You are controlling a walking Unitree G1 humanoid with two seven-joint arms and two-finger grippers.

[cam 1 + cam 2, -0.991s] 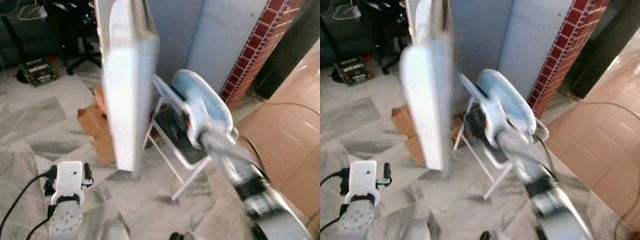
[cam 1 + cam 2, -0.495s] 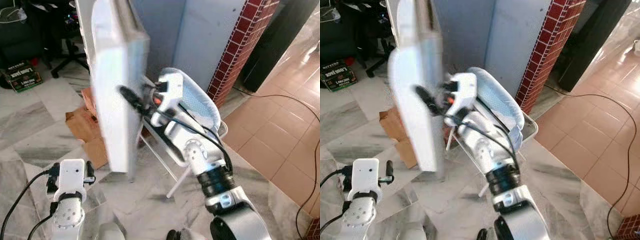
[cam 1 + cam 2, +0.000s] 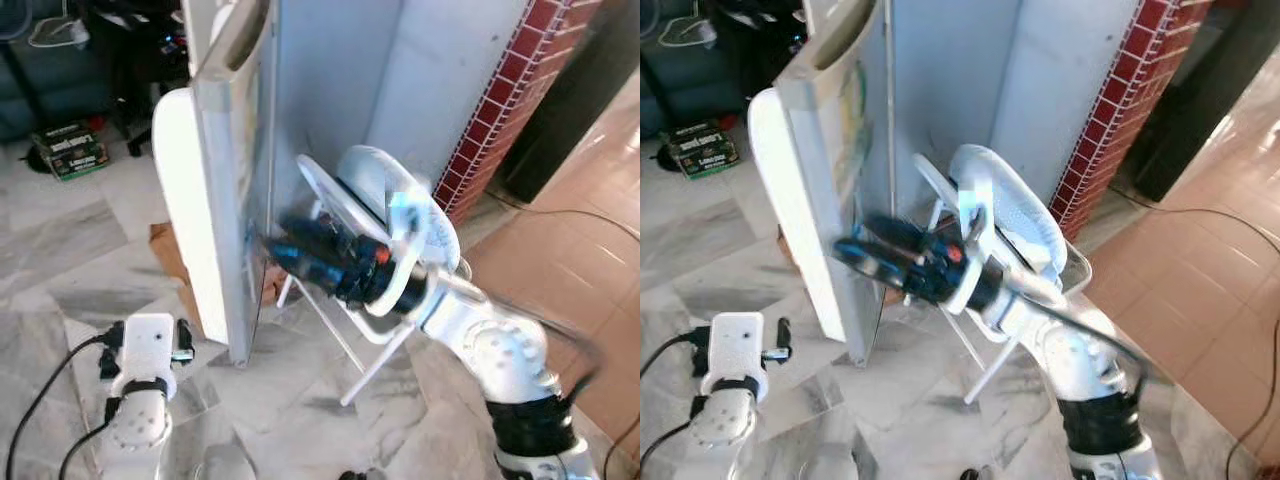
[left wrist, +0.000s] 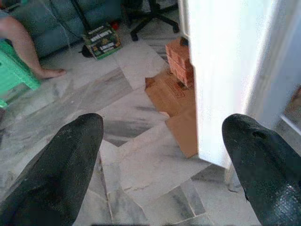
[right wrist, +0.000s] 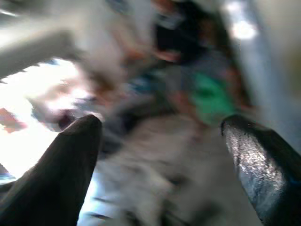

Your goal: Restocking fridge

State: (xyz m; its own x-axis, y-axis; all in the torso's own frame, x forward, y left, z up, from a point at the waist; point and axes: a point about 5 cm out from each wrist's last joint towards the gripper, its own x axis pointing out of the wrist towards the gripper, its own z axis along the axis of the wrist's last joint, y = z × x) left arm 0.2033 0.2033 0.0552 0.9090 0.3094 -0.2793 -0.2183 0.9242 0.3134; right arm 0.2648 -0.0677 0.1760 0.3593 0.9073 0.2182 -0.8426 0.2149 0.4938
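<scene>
Down low on the left, the left pincer point(image 4: 162, 165) hangs above the marble floor point(image 3: 60, 270), fingers spread wide. Centre, the white fridge door point(image 3: 205, 215) stands ajar. The right pincer point(image 3: 855, 252) is in the air in front of it, fingers apart, beside a folding stool point(image 3: 385, 215).

No print seems clearly legible.

Grey marble floor point(image 3: 70, 260), red brick pillar point(image 3: 510, 95), terracotta tiles point(image 3: 580, 270)
</scene>
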